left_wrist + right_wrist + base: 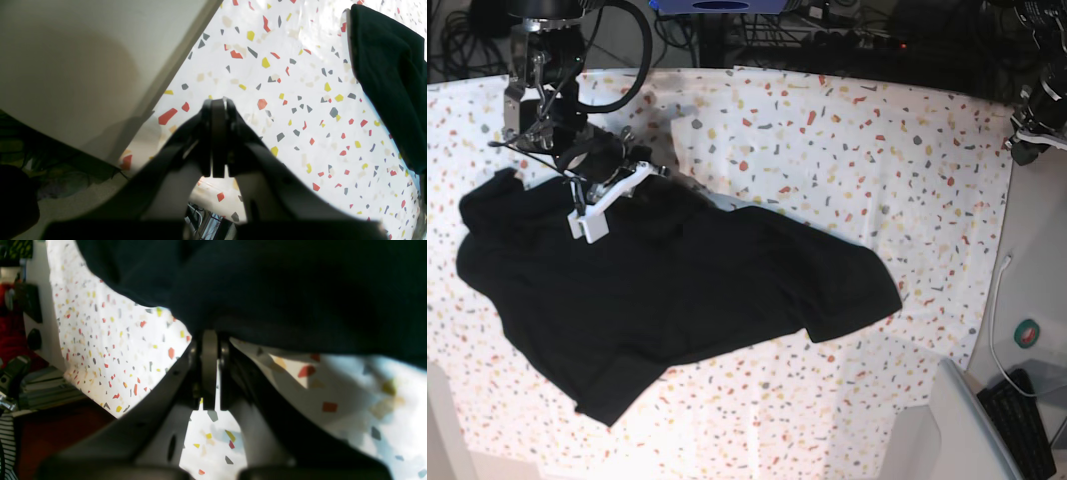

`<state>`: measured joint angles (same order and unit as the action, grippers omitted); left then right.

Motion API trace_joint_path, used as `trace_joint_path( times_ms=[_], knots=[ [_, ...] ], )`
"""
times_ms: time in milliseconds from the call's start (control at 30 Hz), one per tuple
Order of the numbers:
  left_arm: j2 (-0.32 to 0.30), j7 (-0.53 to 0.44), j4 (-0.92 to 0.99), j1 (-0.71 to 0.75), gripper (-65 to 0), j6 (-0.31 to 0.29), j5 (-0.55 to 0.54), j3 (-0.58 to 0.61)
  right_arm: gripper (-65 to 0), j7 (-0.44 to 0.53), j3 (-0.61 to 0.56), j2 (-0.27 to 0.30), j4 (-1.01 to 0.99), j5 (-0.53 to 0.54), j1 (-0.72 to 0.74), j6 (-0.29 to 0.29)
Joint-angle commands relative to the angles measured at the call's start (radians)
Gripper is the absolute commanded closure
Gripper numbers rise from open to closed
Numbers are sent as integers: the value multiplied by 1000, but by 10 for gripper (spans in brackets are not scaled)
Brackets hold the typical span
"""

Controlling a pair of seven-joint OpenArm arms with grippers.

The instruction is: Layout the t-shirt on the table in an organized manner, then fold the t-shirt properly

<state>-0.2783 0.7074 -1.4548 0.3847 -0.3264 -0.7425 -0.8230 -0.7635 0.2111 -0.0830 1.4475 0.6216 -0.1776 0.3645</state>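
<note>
Jaws both closed, right gripper (pixel 210 340) at t-shirt (pixel 677 290) edge, grip unclear

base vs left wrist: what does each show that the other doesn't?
Base only: the whole t-shirt spread unevenly across the table, with the right end effector at its upper-left edge, plus cables and gear beyond the table's far side.

Left wrist only: a close view of the left end effector, fingers shut on nothing, above bare table near the edge, and of the grey panel beside it.

Both: the speckled table and the black t-shirt, of which the wrist view catches only one end.
</note>
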Motion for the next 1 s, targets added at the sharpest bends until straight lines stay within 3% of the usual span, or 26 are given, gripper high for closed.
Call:
trace_joint_path(
  times_ms=[0, 167, 267, 400, 500, 600, 833, 967],
  knots=[
    [-16, -18, -13, -3, 0, -6, 1, -3, 0, 5, -2, -2, 31, 17, 10, 17],
    [-9, -19, -14, -57, 0, -6, 194, 95, 0, -156, -2, -30, 175, 17, -12, 23],
    [29, -21, -14, -120, 0, -6, 298, 150, 0, -271, -3, -42, 292, 30, -32, 24],
    [83, -21, -13, -217, 0, -7, 430, 193, 0, -380, -2, -36, 451, 188, -27, 17],
    [104, -21, -13, -269, 0, -7, 495, 256, 0, -403, 0, -4, 496, 245, 25, 15],
    [113, -21, -13, -312, 0, -4, 539, 324, 0, -402, 6, 7, 491, 234, 94, 14],
    [115, -21, -13, -361, 0, -3, 541, 394, 0, -393, 7, 9, 442, 99, 217, 14],
    [115, -21, -13, -347, 0, -6, 538, 391, 0, -348, 7, 4, 226, 7, 283, 14]
  ],
)
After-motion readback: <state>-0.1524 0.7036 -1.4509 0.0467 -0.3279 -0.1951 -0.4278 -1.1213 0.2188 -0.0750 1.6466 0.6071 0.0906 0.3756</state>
